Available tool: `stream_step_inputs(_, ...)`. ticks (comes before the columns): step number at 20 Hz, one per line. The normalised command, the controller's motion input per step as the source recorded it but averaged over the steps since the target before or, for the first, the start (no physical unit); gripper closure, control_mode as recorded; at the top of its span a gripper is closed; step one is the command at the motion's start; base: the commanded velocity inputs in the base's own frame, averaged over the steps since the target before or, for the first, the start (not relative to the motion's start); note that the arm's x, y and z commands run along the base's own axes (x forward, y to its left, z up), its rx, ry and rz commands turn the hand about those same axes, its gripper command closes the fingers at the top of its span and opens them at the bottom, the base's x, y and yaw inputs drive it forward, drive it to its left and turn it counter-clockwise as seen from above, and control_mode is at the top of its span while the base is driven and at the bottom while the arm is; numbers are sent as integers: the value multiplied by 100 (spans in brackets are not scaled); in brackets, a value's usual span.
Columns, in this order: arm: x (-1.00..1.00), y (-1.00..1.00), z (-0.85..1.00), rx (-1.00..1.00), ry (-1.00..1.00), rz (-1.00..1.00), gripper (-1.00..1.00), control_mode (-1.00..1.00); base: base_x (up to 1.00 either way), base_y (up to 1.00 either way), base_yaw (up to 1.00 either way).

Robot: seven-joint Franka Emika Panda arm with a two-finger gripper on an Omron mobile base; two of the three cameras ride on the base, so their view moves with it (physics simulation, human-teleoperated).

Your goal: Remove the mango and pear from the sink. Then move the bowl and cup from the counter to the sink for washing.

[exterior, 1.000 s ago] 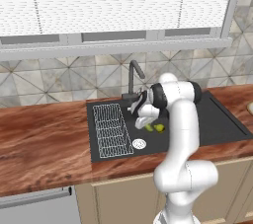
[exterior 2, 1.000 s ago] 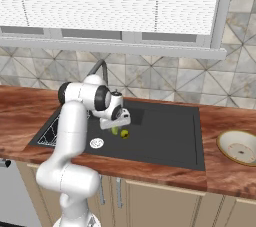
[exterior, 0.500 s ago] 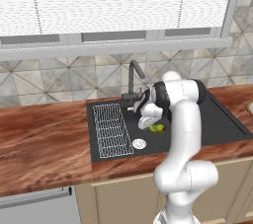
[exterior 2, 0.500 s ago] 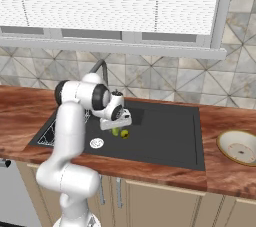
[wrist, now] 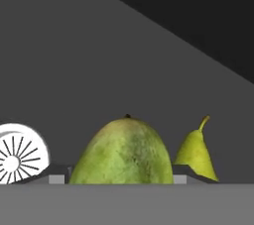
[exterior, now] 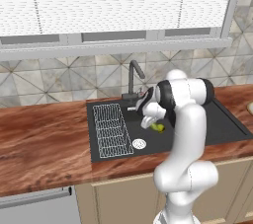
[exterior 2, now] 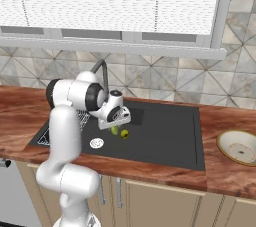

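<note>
from the left base view, the white arm bends down over the black sink (exterior: 222,124), its gripper (exterior: 154,125) low in the basin just right of the white wire rack (exterior: 109,130), with a green-yellow fruit at its tip; a flat drainboard runs from there to the sink's right edge, and the faucet (exterior: 133,77) stands at the back rim. from the right base view, the gripper (exterior 2: 118,127) hangs toward the basin's right side, the mango (exterior 2: 115,130) under it and the pear (exterior 2: 124,133) just beside; the drainboard right of the basin lies empty, and the bowl (exterior 2: 240,147) sits on the counter (exterior 2: 235,171) beyond the sink's right edge. from the hand view, the mango (wrist: 124,152) stands between the widely parted fingers (wrist: 57,175), whether touched i cannot tell; the pear (wrist: 196,152) stands beside it, the round drain (wrist: 20,153) opposite.
</note>
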Motion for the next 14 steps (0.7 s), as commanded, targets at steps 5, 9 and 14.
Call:
stream_step_inputs(5,-28,-3,38,2,-8,6,100,-100,0,0,0)
stream_step_inputs(9,-18,-1,54,1,0,2,100,-100,0,0,0)
stream_step_inputs(14,-18,-2,51,0,0,1,100,-100,0,0,0)
